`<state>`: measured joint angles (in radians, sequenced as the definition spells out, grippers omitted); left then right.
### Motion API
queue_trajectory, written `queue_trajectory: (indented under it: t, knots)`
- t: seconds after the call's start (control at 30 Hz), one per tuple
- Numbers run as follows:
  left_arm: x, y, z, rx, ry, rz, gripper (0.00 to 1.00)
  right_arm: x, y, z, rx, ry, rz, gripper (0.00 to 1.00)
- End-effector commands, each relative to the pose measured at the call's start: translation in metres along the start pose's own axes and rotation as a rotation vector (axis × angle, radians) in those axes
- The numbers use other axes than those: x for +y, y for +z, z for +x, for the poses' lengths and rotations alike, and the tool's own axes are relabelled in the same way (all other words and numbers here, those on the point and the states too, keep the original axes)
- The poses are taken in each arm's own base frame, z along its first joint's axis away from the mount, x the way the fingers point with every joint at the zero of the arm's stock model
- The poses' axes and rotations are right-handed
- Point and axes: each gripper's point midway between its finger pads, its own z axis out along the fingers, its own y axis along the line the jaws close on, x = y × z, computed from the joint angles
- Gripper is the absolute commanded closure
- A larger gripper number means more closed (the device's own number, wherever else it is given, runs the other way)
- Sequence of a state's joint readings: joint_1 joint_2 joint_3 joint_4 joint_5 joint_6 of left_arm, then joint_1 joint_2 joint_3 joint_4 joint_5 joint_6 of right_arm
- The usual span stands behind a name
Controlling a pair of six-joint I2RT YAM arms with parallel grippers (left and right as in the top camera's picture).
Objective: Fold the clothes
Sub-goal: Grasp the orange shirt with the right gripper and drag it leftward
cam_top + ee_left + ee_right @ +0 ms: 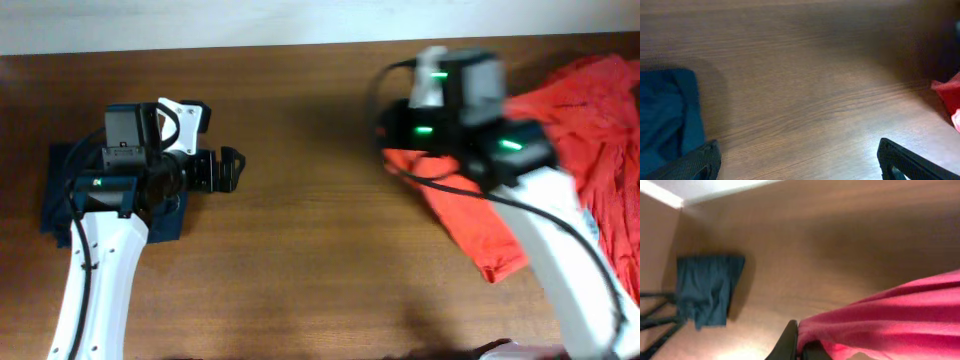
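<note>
One navy shirt (55, 200); red shirts (600, 120), number unclear; two arms (95, 270).

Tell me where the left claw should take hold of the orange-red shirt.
Probably the loose flap of the orange-red shirt that hangs from the raised right claw. Grip it at its left edge, coming in low from the left. The right claw pinches another part, and the open left claw faces that edge across bare wood.

Left arm (100, 250) reaches in from the near edge, wrist turned toward the table's middle; left gripper (233, 170) is raised, jaws spread wide and empty; right arm (560, 260) stretches in from the near right, blurred; right gripper (800, 347) is pinched tight on the orange-red T-shirt (890, 320).
</note>
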<state>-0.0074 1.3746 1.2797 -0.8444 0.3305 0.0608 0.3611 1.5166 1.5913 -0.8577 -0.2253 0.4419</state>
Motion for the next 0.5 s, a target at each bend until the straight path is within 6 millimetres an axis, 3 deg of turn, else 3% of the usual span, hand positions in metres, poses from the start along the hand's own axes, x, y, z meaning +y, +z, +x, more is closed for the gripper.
queue_trajectory:
  t: [0.0, 0.1, 0.2, 0.33, 0.47]
  knots:
    - [0.014, -0.01, -0.008, -0.019, 0.026, -0.103, 0.01, 0.037, 0.045, 0.025, 0.083, -0.094, -0.059, 0.96]
    - [0.021, -0.015, -0.009, -0.029, 0.029, -0.153, 0.01, 0.066, 0.072, 0.047, 0.129, -0.153, -0.108, 0.96]
    - [0.028, -0.022, -0.011, -0.043, 0.032, -0.204, 0.01, 0.098, 0.086, 0.075, 0.174, -0.224, -0.155, 0.96]
    - [0.027, -0.026, -0.014, -0.063, 0.036, -0.208, 0.01, 0.144, 0.082, 0.123, 0.238, -0.393, -0.228, 0.96]
    - [0.031, -0.026, -0.015, -0.066, 0.036, -0.23, 0.01, 0.166, 0.074, 0.169, 0.29, -0.515, -0.209, 0.96]
